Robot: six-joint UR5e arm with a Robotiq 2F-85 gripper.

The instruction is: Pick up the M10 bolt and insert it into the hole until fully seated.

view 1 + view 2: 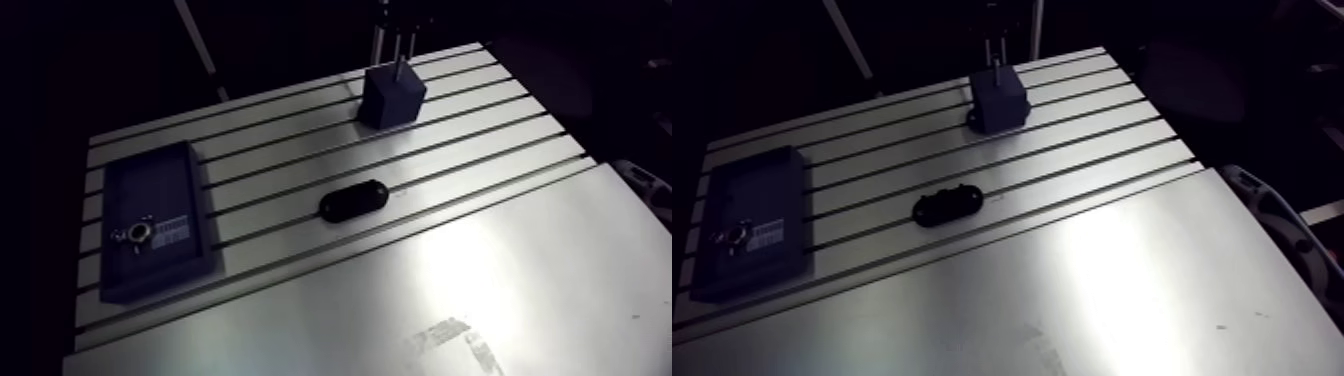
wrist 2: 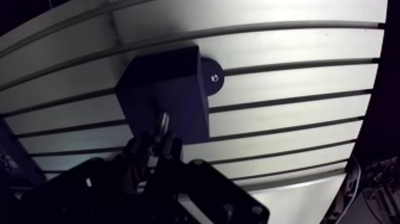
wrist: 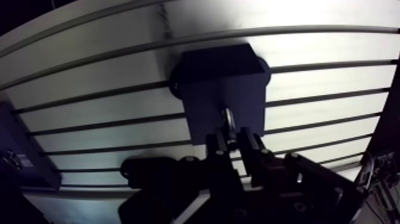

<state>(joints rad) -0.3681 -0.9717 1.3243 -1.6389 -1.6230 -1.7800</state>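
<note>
A dark cube-shaped block [image 1: 392,97] stands on the far part of the slotted table [image 1: 480,130]. My gripper [image 3: 233,138] hangs right above it, shut on a shiny metal bolt [image 3: 228,119]. The bolt points down at the block's top face [image 3: 220,89], near the middle. In the arm view the bolt [image 1: 403,66] shows as a thin upright pin whose lower end meets the block's top. How deep it sits cannot be told, and the hole itself is hidden under the bolt.
A flat dark plate [image 1: 155,220] with a small metal fitting [image 1: 135,233] lies at the table's left end. A black oval piece [image 1: 352,200] rests mid-table. A round black disc [image 2: 213,77] sits against the block. A smooth metal sheet [image 1: 500,290] covers the front.
</note>
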